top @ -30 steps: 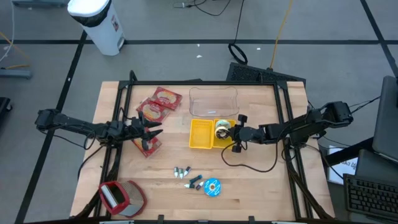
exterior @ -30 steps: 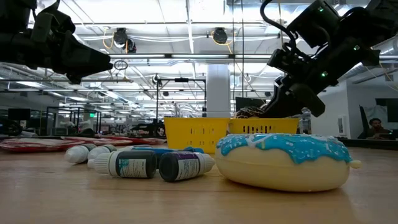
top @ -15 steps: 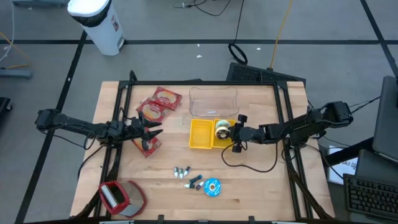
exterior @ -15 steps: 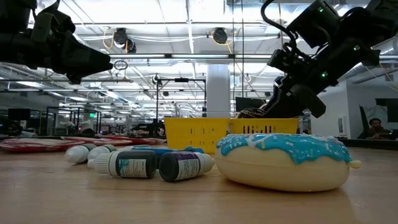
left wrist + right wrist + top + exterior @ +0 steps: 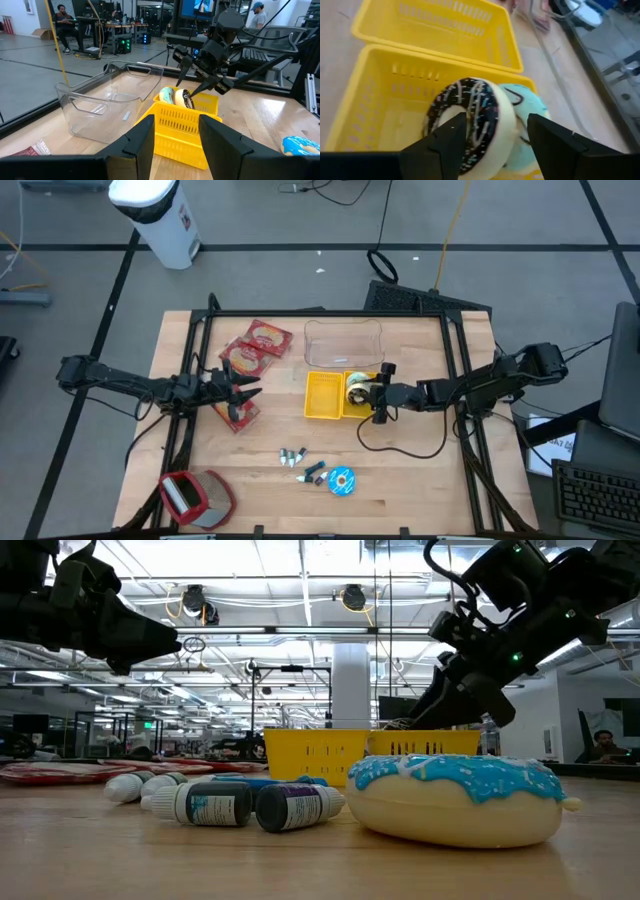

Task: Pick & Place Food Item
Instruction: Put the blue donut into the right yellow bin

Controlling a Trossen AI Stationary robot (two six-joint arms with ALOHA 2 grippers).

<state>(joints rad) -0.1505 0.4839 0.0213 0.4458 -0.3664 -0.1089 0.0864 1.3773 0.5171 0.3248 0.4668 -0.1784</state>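
The chocolate-iced donut (image 5: 470,125) stands on edge in the nearer yellow basket (image 5: 380,95), leaning on a teal-iced donut (image 5: 527,112), straight ahead of my right gripper (image 5: 495,137), whose fingers stand apart on either side of it, gripping nothing. My left gripper (image 5: 172,132), partly parted and empty, waits well off across the table. The high view gives only a pale blob in the basket; my right wrist view shows the ring's tilt.

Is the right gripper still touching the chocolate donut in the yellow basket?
Apart. In the left wrist view the right gripper hangs open above the chocolate donut, which leans on a mint donut inside the yellow basket.
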